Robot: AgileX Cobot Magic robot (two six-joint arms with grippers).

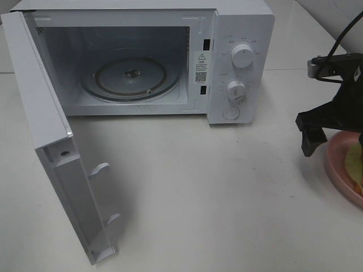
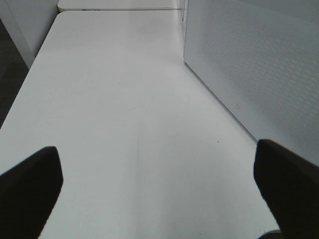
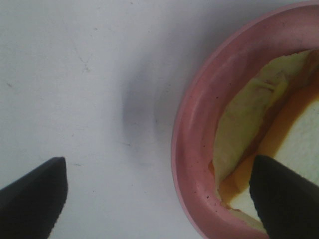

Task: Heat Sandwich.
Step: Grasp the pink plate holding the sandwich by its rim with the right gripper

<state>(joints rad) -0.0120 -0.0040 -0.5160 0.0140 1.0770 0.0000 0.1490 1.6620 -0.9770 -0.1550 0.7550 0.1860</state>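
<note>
Heads up on your right gripper (image 3: 159, 199): its jaws are spread wide and there's nothing between them but air. It hangs over the near rim of the pink plate (image 3: 194, 129), which sits out past the knob side of the microwave (image 1: 238, 56) and a bit forward of it. One finger is over the bare table (image 3: 75, 74) on the microwave's side of the rim, and the other is over the inside of the plate, above the sandwich (image 3: 249, 114). I can't tell if that finger actually touches the food.

The sandwich lies flat in the plate, pale yellow-green layer on top with orange along its edge. Only one corner of it shows in either view, so you can't really call its long axis or which way it points.

Your left gripper (image 2: 159, 191) is also wide open and empty, low over the table beside the microwave's perforated door panel (image 2: 259, 69). The door is swung fully open.
</note>
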